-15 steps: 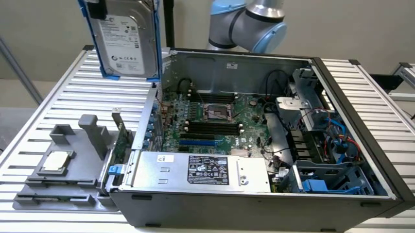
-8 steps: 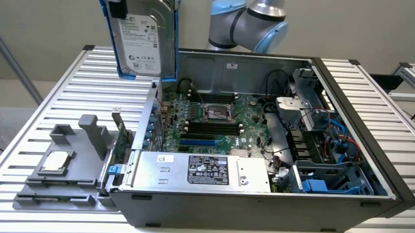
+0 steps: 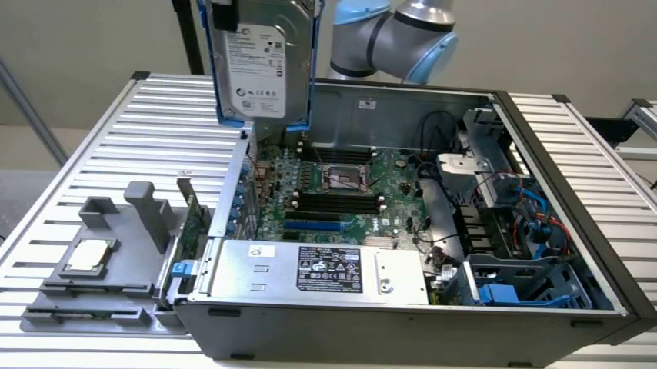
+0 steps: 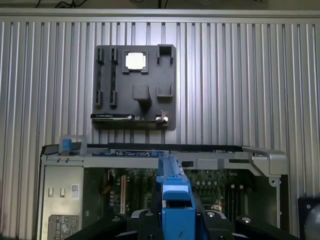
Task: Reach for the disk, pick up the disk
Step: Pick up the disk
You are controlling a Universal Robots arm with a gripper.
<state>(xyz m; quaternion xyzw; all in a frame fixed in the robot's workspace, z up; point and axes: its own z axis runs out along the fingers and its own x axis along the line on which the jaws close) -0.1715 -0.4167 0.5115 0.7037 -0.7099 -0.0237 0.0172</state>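
- The disk [image 3: 258, 65], a rectangular silver-grey metal hard drive with a white printed label and bright blue plastic rails, hangs upright in the air. It is well above the open dark grey computer case [image 3: 555, 307], over the back corner on the exterior view's left.
- Nothing below touches it, so the black claw [image 4: 176, 227] must be carrying it. In the wrist view a blue rail of the disk [image 4: 172, 185] stands between the claw's dark bodies, which reads as clenched on the disk's narrow edge.
- The edge-on, upright hold probably keeps the broad face free and lets the drive clear the case walls.
- Its label faces the exterior camera, showing printed lines and barcodes, and blue rails frame both long sides.
- The pick-up looks done.
- On the ribbed silver metal counter [image 3: 103, 138], a dark grey plastic fixture [image 3: 134, 207] carries a small square silver chip [image 3: 88, 256], well apart from the disk.
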